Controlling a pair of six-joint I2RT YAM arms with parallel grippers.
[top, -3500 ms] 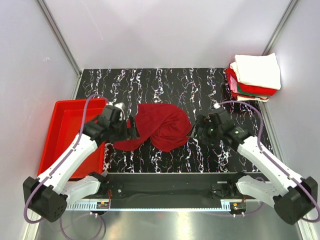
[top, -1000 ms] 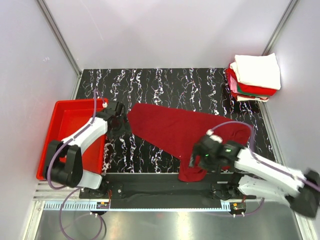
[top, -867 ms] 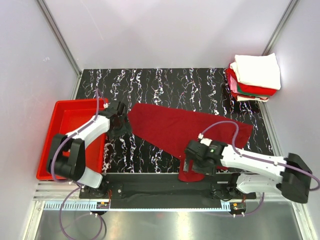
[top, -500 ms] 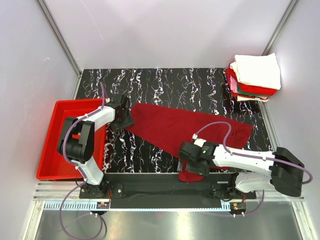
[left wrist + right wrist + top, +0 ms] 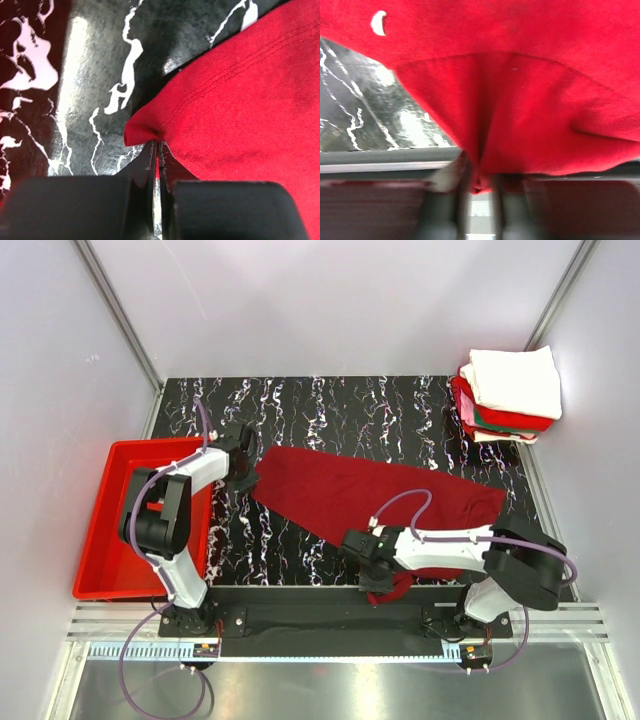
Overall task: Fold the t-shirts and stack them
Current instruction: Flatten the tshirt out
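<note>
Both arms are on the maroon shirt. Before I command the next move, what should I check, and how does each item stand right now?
1. Grip of left gripper on maroon t-shirt corner: ok.
2. Grip of right gripper on near hem: ok, though blurred.
3. Shirt flat on table: not ok; near part droops over the front edge.
4. Shirt apart from folded stack: ok.
5. Shirt apart from red tray: ok.

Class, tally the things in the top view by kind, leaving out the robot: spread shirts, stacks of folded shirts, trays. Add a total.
Spread shirt: 1
Shirt stack: 1
Tray: 1
Total: 3
</note>
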